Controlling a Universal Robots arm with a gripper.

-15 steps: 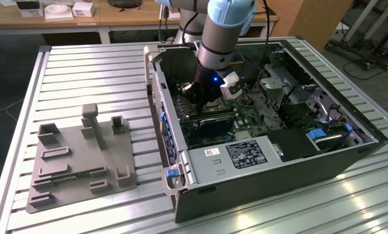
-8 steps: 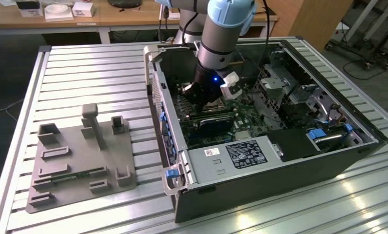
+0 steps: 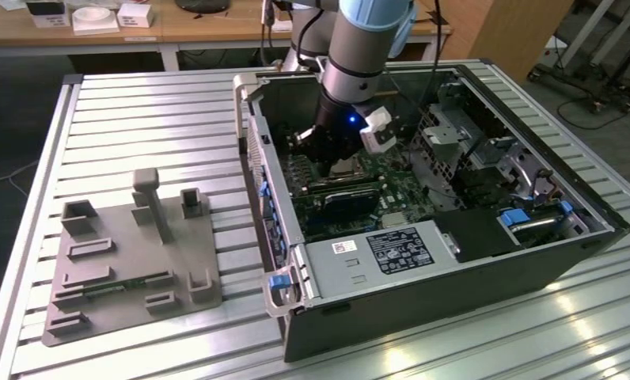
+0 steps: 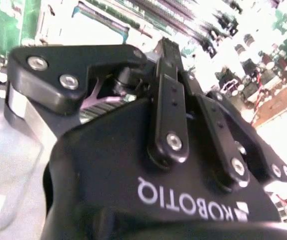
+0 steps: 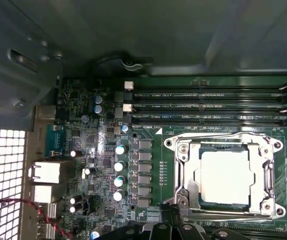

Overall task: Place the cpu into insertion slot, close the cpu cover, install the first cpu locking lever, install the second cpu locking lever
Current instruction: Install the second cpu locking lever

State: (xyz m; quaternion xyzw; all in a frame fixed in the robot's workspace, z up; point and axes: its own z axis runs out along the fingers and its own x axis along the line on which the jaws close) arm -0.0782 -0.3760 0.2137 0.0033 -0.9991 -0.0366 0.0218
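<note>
So we've got the open computer case (image 3: 421, 261) lying on the slatted metal table (image 3: 135, 111), with a grey fixture block (image 3: 125, 269) well off toward the exterior view's left. The arm reaches down inside the case, and the gripper (image 3: 331, 154) hangs just above the green motherboard (image 5: 103, 150). In the first wrist view the cpu (image 5: 224, 176) sits in the insertion slot (image 5: 206, 201), and the cpu cover (image 5: 186, 172) lies flat around it. The fingers are closed, with nothing between them.
</note>
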